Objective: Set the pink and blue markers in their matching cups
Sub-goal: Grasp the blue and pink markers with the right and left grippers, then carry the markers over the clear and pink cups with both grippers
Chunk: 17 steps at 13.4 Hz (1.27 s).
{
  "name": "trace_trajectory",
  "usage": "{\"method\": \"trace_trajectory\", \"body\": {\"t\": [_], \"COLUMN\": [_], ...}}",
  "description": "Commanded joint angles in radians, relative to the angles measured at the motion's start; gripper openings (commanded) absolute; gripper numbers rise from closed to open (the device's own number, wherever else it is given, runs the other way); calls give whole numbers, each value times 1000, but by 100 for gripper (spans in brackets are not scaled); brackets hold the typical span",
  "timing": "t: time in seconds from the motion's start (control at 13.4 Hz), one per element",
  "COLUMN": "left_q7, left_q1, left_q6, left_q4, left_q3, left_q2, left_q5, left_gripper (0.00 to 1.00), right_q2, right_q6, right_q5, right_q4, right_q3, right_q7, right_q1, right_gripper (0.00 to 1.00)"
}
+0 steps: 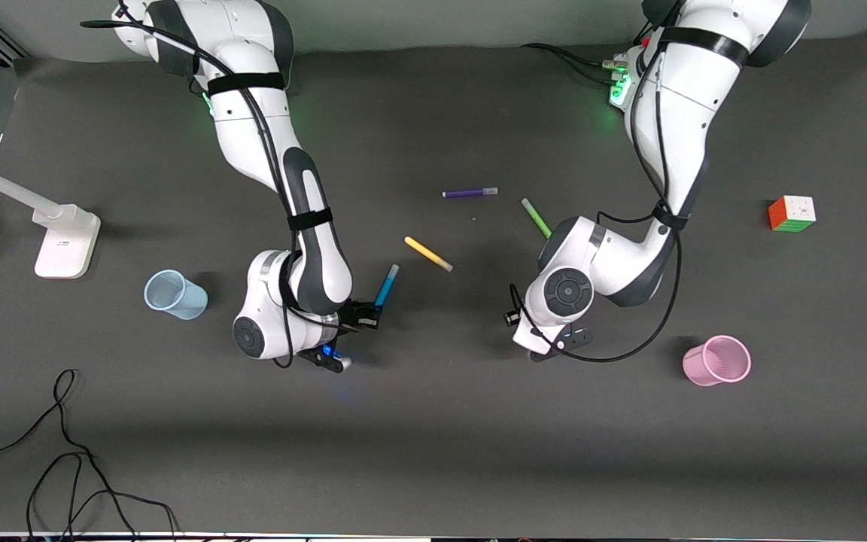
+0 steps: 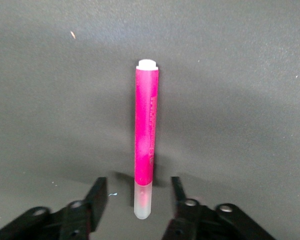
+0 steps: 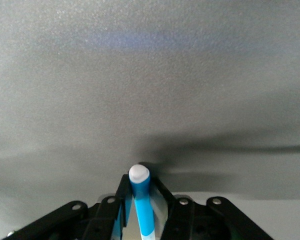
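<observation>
My right gripper (image 1: 364,312) is shut on the bright blue marker (image 1: 387,286) and holds it tilted over the table; in the right wrist view the marker (image 3: 141,197) shows clamped between the fingers. The pale blue cup (image 1: 174,294) stands beside it toward the right arm's end. My left gripper (image 2: 139,199) is open, low over the table, with the pink marker (image 2: 145,125) lying flat and its pale cap end between the fingers (image 2: 97,196). In the front view the left arm's hand (image 1: 563,297) hides that marker. The pink cup (image 1: 717,360) stands toward the left arm's end.
A yellow marker (image 1: 428,254), a green marker (image 1: 536,217) and a purple marker (image 1: 470,193) lie mid-table, farther from the front camera. A colour cube (image 1: 792,213) sits at the left arm's end. A white stand (image 1: 65,241) and a black cable (image 1: 65,452) are at the right arm's end.
</observation>
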State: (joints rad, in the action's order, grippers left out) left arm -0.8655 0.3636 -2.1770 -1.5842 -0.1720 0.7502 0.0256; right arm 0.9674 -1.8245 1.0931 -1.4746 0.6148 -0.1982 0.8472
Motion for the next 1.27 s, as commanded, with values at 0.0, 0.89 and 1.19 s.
{"method": "trace_trajectory", "body": {"t": [0.0,0.89,1.19], "left_q7": [-27,25,280], "left_q1": [17,-73,-288], "left_q6": [-15,329,762], "left_q4": [-16,160,450], "left_q3": [9,5,5], "left_q2": [1,-94,-94], "left_q5": [1,1,-126], "left_gripper": [52,0,0], "right_q2": [-45,-459,-525], "right_q6": [7,2,-183], "right_q5": [-48,-700,-739], "right_q4": [-6,-177,-381], "right_q3": [11,310,567], "right_q7": [-23,470,735], "right_q1": [1,47,209], "right_gripper": [0,0,0]}}
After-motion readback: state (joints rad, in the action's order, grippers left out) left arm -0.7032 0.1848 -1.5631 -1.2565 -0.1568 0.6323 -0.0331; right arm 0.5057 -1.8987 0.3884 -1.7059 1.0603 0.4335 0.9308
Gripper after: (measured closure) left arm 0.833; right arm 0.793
